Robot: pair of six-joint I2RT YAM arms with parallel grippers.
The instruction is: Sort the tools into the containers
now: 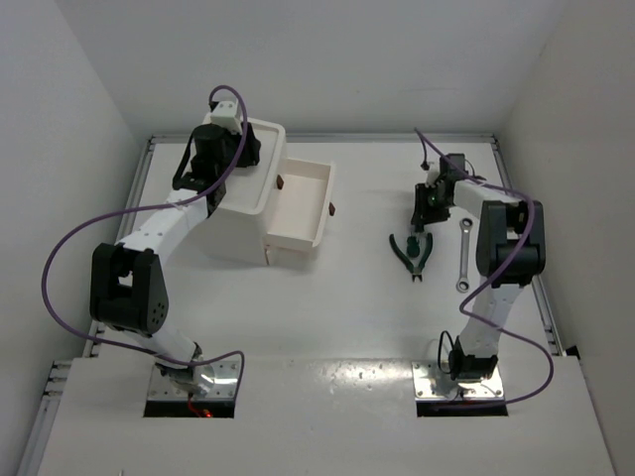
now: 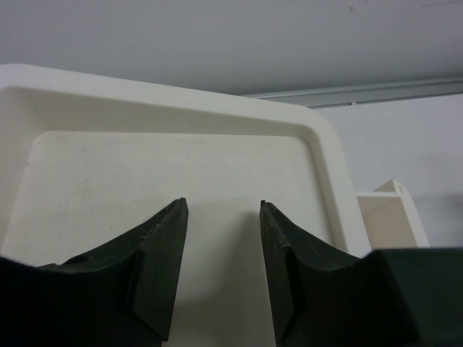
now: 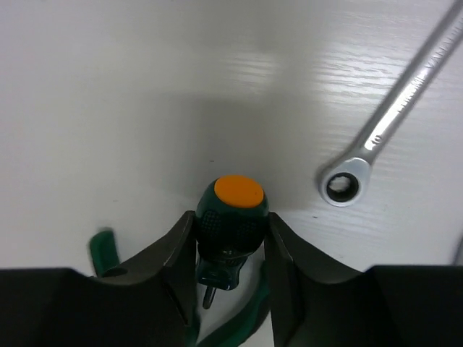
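Note:
My right gripper is shut on the green-and-orange screwdriver, gripping its handle with the orange cap facing the camera. In the top view this gripper is at the right of the table, just beyond the dark green-handled pliers, whose handles show under the fingers. A silver wrench lies to the right and also shows in the right wrist view. My left gripper is open and empty over the white box's recessed tray top. The yellow-handled pliers are out of view.
The white box stands at the back left. One drawer is pulled out to the right, and its inside looks empty. It has small dark knobs. White walls close the table in on the left, back and right.

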